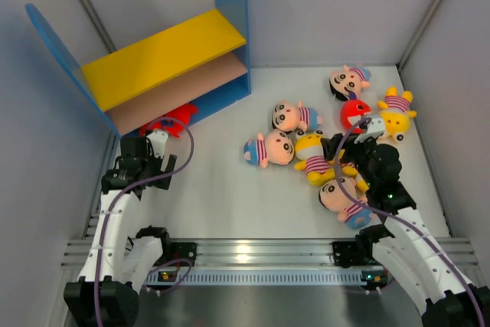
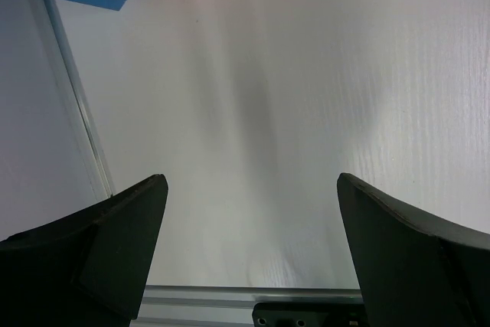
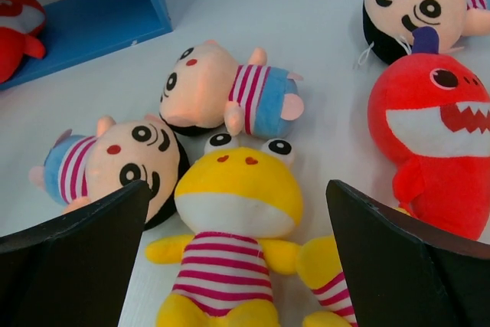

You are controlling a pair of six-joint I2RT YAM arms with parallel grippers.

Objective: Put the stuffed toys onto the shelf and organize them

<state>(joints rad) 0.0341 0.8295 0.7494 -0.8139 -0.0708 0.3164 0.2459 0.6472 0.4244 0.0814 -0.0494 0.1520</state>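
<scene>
Your right gripper (image 3: 237,188) hangs wide open and empty over a yellow toy (image 3: 233,243). Its legs are in view, and its head points away from the arm. Your left gripper (image 2: 253,178) gapes empty above the bare table (image 2: 306,74). A red toy (image 1: 174,119) lies at the lower opening of the shelf (image 1: 164,55), partly hidden by your left arm. The other toys crowd the right side.

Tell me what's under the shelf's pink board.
A red monster lies there on the blue base, poking out the front. The pink board hides the rest of that space from above.
</scene>
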